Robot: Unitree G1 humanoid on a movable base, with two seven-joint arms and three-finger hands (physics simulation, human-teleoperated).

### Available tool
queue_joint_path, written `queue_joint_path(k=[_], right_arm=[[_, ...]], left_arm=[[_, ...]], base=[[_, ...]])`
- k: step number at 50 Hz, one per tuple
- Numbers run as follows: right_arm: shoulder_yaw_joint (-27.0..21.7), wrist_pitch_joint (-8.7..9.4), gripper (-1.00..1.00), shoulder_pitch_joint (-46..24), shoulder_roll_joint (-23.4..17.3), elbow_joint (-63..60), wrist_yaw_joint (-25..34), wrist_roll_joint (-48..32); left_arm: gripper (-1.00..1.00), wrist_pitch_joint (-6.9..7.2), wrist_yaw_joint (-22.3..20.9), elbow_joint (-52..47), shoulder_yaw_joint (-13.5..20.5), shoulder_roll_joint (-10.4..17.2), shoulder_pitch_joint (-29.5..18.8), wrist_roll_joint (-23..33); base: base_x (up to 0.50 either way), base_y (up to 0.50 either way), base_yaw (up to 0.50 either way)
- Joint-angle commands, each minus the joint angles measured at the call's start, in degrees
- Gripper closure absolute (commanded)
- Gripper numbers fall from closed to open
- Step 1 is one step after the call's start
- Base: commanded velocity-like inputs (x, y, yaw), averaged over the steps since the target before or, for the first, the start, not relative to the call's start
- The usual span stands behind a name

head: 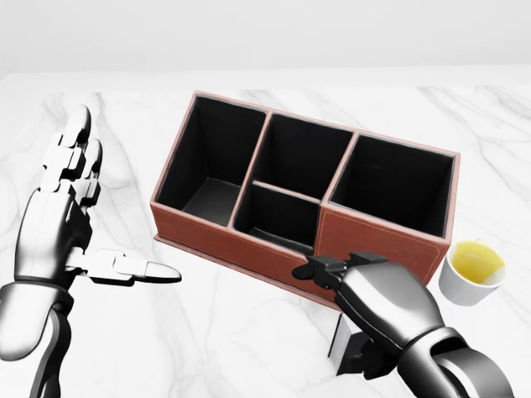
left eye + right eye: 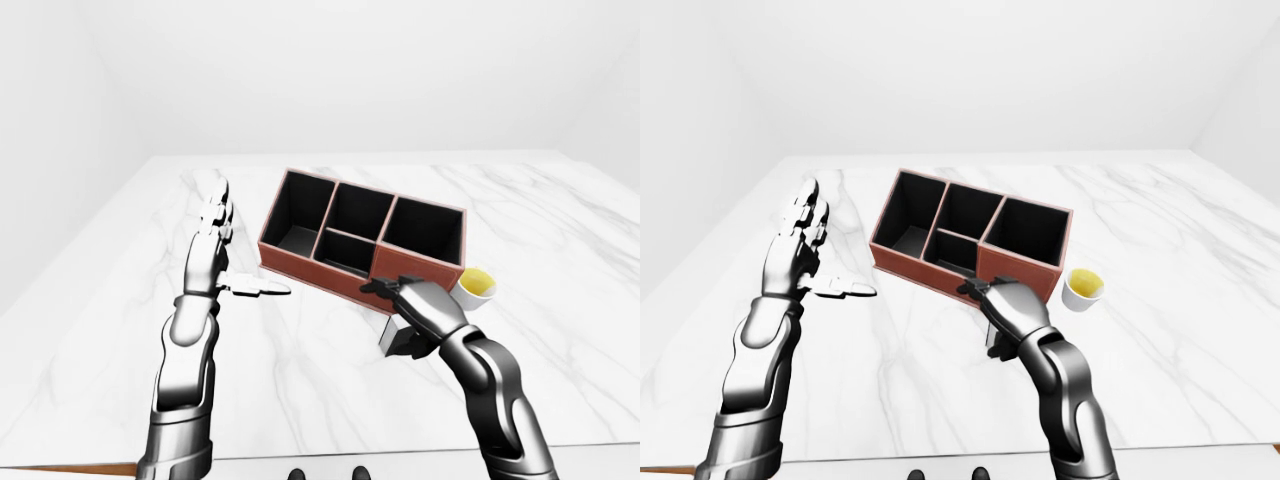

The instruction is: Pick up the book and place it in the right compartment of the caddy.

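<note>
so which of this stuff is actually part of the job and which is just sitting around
Part of the job:
- book, dark, under the right hand below the caddy
- caddy, all compartments empty
- right compartment, the target

Just lying about:
- white cup with a yellow inside, right of the caddy
- left hand, open, held clear on the left

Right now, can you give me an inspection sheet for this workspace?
Surface: white marble table.
Job's things: caddy, every compartment empty; dark book under the right hand, on the table at the head view's bottom.
Clutter: white cup with a yellow inside, right of the caddy.
Hands: left hand open, raised, holding nothing; right hand over the book, grip hidden.
Cables: nothing seen.
Surroundings: plain white walls.
</note>
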Motion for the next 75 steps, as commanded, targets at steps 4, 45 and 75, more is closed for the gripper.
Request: queue_joint_path(k=[4, 45, 75], right_arm=[[0.4, 0.00, -0.36, -0.1, -0.3, 1.7, -0.1, -1.4], [0.5, 0.00, -0.25, -1.6, -1.5, 9.0, -4.5, -7.5], [1.3, 0.00, -0.19, -5.3, -2.7, 19.2, -11.4, -14.3]], left_arm=[[-1.00, 0.00, 0.1, -0.5, 0.0, -0.4, 0.8, -0.3], [-1.00, 0.00, 0.2, 1.0, 0.4, -0.2, 1.4, -0.8], [-1.00, 0.00, 0.5, 3.5, 0.5, -0.1, 1.4, -1.1]], base=[[0.00, 0.00, 0.00], [0.00, 0.00, 0.00], [0.00, 0.00, 0.00]])
